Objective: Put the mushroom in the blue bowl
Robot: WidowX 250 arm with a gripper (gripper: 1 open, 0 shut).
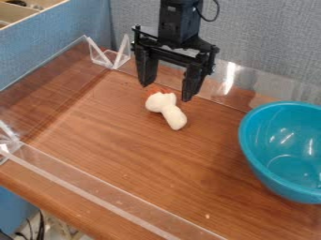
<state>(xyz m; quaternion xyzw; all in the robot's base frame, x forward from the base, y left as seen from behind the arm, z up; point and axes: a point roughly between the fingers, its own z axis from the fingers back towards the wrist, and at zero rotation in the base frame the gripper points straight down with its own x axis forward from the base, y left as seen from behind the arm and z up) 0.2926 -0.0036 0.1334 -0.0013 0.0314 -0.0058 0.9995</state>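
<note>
A low clear plastic wall (88, 183) runs along the near edge of the wooden table (138, 141), with more clear panels along the left side and the far edge, so the surface is fenced on the sides in view. The widest bare stretch of wood lies across the near-left half, from the left wall toward the middle. The blue bowl (286, 150) sits at the right edge, partly cut off by the frame, upright and with nothing visible inside it. The mushroom (167, 109) lies on its side near the far-middle of the table, reddish cap end pointing toward the far wall, stem angled toward the near-right; open wood separates it from the bowl.

The black gripper (167, 80) hangs from above, pointing straight down, with its fingers (145, 70) spread wide and nothing between them (they straddle the cap end). Whether the fingertips touch the mushroom cannot be told.
</note>
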